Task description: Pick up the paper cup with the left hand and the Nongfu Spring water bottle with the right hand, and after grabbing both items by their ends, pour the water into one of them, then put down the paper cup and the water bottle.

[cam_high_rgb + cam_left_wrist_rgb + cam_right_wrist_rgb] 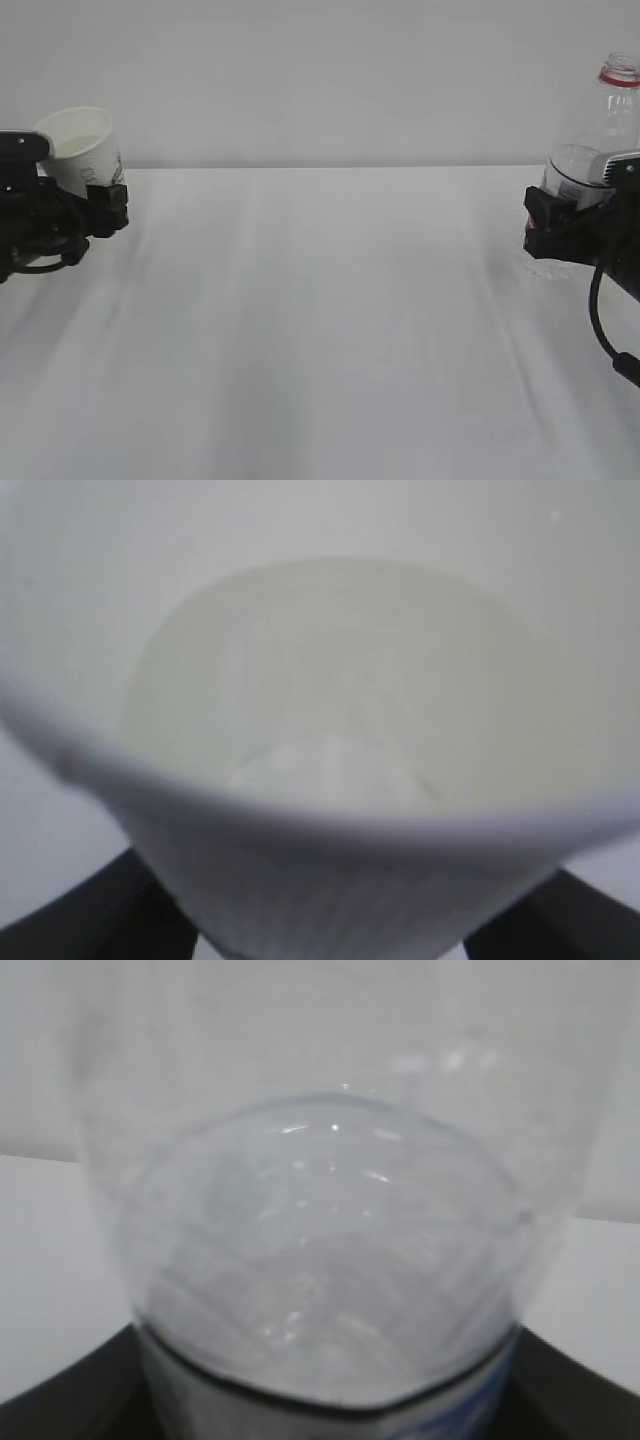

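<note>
Across the white table (320, 330), 2 items held well apart: left hand (95, 205) clamps the paper cup (80, 148) (tilted outward); right hand (560, 215) grips the Nongfu Spring water bottle (600, 130), upright, far right.

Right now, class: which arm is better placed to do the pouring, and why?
Probably the right: its jaws hold the uncapped water bottle, which has water inside. The left holds the paper cup, mouth up, ready to receive. They are far apart.

One high front view, two close wrist views.
The exterior camera faces across the table (320, 330); wrist cameras crowd the cup (330, 680) and bottle (330, 1240), both seen at its edges.
</note>
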Robot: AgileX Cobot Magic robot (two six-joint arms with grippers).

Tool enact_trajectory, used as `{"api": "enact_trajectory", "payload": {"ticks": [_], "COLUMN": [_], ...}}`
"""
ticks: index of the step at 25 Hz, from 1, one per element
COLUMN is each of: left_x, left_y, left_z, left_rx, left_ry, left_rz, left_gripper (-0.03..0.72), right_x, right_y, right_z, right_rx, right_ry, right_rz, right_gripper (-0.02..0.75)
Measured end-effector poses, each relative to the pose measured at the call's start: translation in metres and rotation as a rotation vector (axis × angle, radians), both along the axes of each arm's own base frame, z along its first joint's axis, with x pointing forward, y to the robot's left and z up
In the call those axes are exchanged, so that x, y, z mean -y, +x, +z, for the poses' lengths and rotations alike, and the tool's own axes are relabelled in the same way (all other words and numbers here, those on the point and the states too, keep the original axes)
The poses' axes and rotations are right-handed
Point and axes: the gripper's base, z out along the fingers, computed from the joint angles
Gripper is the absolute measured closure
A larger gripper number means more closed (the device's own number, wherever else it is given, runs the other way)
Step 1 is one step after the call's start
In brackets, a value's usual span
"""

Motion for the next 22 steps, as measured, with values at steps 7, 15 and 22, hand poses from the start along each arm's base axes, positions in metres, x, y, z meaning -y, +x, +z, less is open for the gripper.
{"api": "enact_trajectory", "payload": {"ticks": [7,15,22], "left_x": [0.0,0.001,0.004], "left_y": [0.0,0.0,0.0], "left_z": [-0.026,-0.043,-0.052], "left_rx": [-0.028,-0.022,-0.013], "left_ry": [0.006,0.013,0.021], "left_rz": [-0.001,-0.021,-0.061], "left_gripper": [0.177,0.178,0.178], "right_x": [0.0,0.0,0.0], "right_y": [0.0,0.0,0.0], "right_z": [0.0,0.0,0.0], "right_rx": [0.0,0.0,0.0], "right_ry": [0.0,0.0,0.0], "right_rz": [0.0,0.0,0.0], "right_gripper": [0.257,0.258,0.258]}}
